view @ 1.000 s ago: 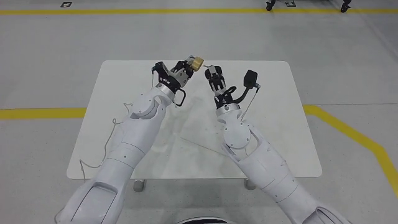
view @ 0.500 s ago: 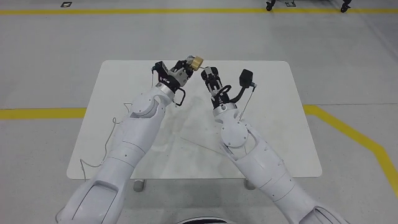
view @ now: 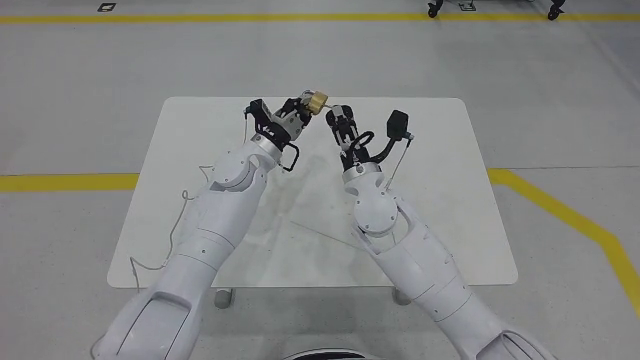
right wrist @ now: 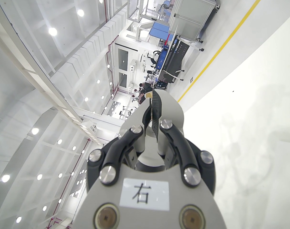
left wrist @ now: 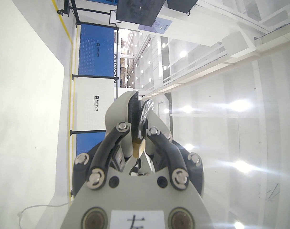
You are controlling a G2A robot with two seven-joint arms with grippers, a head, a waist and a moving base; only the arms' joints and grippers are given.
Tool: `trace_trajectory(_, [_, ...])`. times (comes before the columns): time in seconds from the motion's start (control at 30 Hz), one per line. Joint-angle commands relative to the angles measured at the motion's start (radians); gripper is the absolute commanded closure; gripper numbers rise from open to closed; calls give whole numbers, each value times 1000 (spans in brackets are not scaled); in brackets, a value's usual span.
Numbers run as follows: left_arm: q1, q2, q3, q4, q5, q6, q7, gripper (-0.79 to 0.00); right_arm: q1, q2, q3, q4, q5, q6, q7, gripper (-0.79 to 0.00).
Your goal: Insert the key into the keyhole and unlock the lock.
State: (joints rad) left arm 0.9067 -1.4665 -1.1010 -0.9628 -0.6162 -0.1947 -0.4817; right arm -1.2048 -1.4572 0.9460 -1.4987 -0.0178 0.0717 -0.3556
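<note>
Over table's [view: 200,180] far edge, lock [view: 316,101] near key [right wrist: 148,95]

The right tool [view: 338,112] has carried the key [right wrist: 149,95] slightly closer to the lock [view: 316,102].

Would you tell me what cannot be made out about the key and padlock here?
- Keyhole: too small in top view; in left wrist view, hidden where the left end effector clamps the padlock.
- Teeth of the key: edge-on inside the right end effector in right wrist view; too small in top view.
</note>
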Motion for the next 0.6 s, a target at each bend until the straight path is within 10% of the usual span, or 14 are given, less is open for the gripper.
trace_trajectory(0.0, [0, -1, -1, 0, 2, -1, 0, 0, 1, -2, 1, 1, -3, 3, 3, 0])
trace_trajectory(0.57, [6, -6, -11, -12, 18, -5, -3, 0, -19, -21, 22, -10, -32, 2, 17, 0])
